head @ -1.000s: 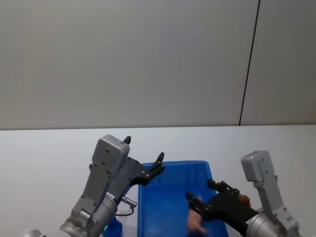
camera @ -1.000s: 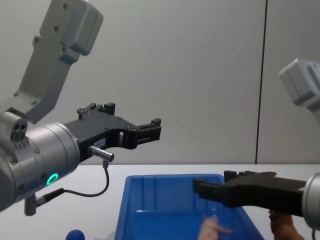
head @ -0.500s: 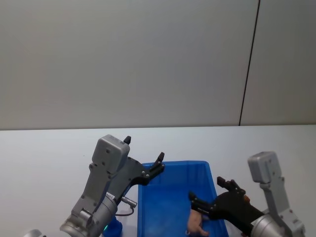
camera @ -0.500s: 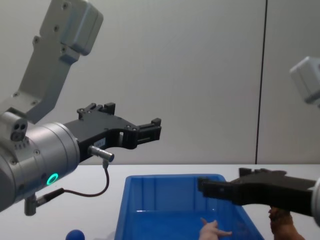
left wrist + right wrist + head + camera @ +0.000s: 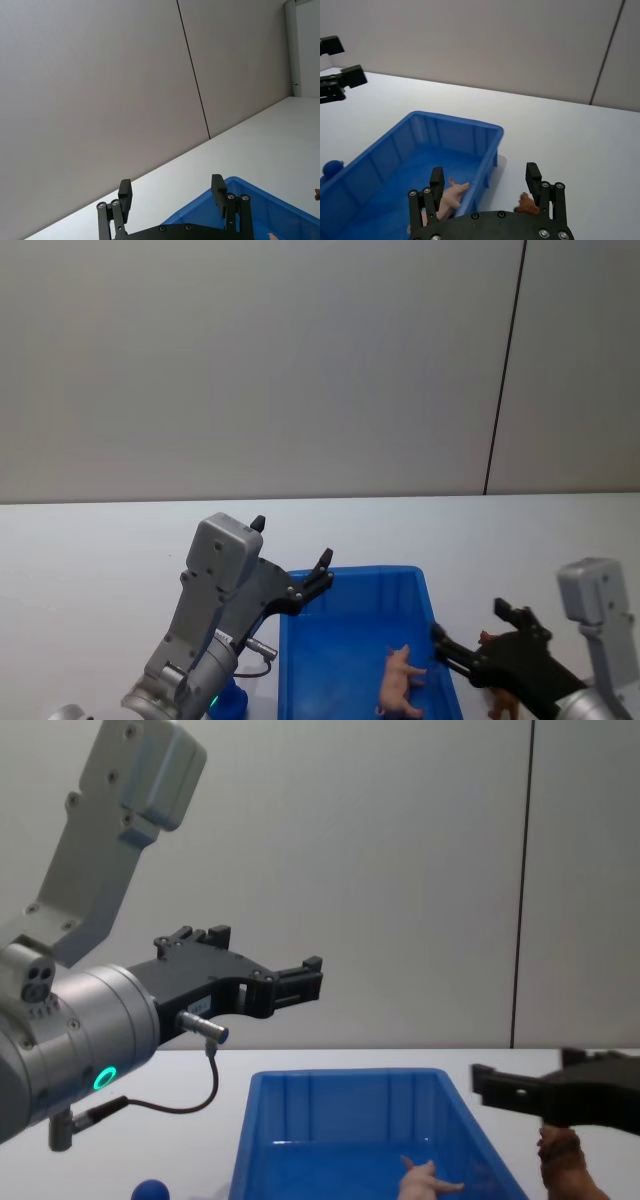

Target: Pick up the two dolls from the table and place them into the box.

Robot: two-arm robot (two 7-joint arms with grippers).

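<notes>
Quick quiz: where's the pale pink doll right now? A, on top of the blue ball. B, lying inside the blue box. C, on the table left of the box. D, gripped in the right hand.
B: the pink doll lies on the floor of the blue box, with nothing gripping it.

The box [image 5: 350, 572] is set on the tabletop [image 5: 90, 540]; one doll [image 5: 402, 682] is seen inside it, near its right wall. The other doll [image 5: 565, 1165] is found on the tabletop just right of the box; a ball [image 5: 150, 1190] is found to its left.
</notes>
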